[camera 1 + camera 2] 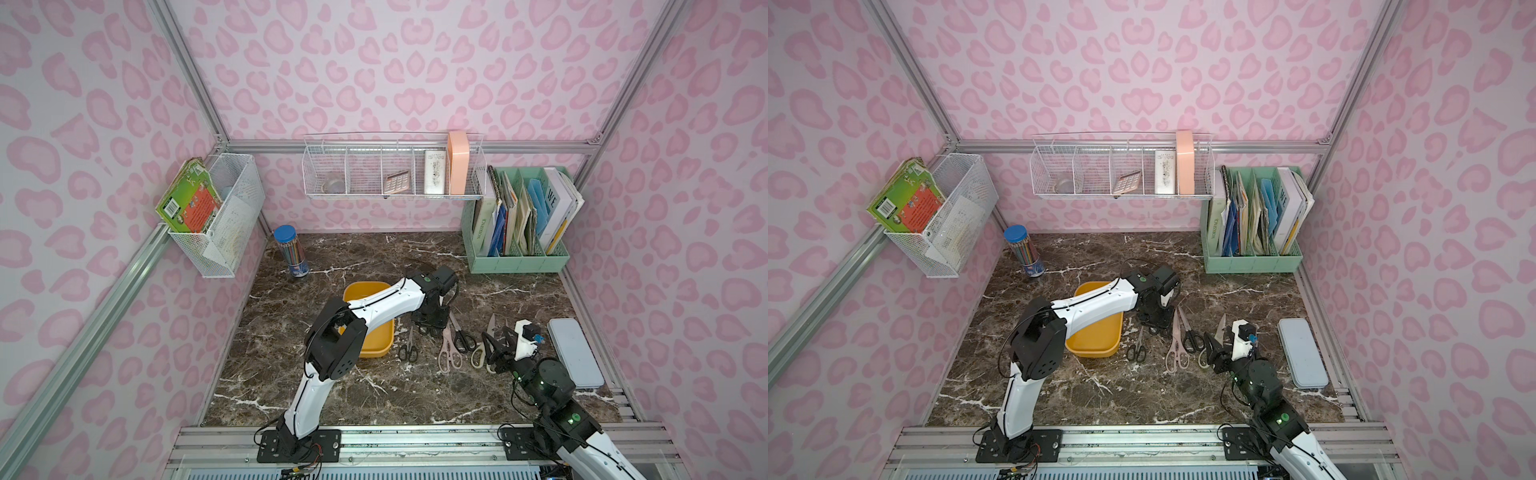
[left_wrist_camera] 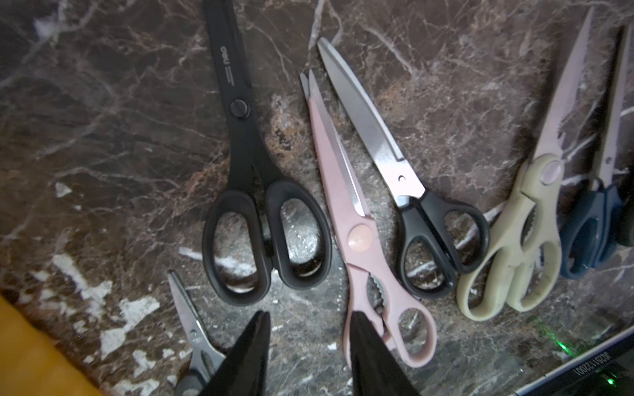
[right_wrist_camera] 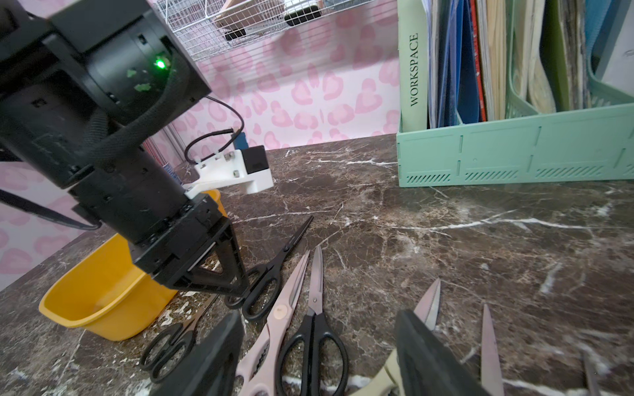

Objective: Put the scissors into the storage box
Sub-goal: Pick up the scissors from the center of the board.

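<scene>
Right under my left gripper lie the black scissors, blades pointing away toward the back wall. Its jaws are spread and hold nothing. My right gripper, spread too, hovers farther off. All seven pairs lie beside the box. My arm hides its middle.

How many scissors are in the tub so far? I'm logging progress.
None: the yellow storage box looks empty. All seven pairs lie on the marble. In hand: the left claw, open, is low by the all-black scissors; the right claw, open, hovers above the cream shears. Nothing is gripped, so all seven remain.
</scene>
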{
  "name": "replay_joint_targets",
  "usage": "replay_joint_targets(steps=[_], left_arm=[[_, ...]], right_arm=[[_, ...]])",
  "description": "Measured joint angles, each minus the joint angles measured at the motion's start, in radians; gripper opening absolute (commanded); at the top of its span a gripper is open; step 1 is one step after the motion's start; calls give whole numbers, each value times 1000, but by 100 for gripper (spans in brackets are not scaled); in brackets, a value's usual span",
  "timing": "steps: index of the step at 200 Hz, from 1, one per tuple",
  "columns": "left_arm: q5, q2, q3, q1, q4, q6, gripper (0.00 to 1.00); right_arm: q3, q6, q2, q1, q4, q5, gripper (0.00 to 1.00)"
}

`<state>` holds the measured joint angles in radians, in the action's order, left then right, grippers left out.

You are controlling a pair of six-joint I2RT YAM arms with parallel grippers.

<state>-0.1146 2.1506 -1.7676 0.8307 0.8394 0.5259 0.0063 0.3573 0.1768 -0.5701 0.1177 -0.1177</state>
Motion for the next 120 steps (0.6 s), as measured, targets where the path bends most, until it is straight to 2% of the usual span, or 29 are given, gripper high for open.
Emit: replay_joint_targets(steps=[105, 120], left_arm=[[44, 103, -44, -19, -2, -6, 38], [44, 117, -54, -18, -1, -8, 33]], right_arm=[[10, -51, 128, -93, 48, 0, 74], [10, -52, 118, -95, 48, -1, 74]])
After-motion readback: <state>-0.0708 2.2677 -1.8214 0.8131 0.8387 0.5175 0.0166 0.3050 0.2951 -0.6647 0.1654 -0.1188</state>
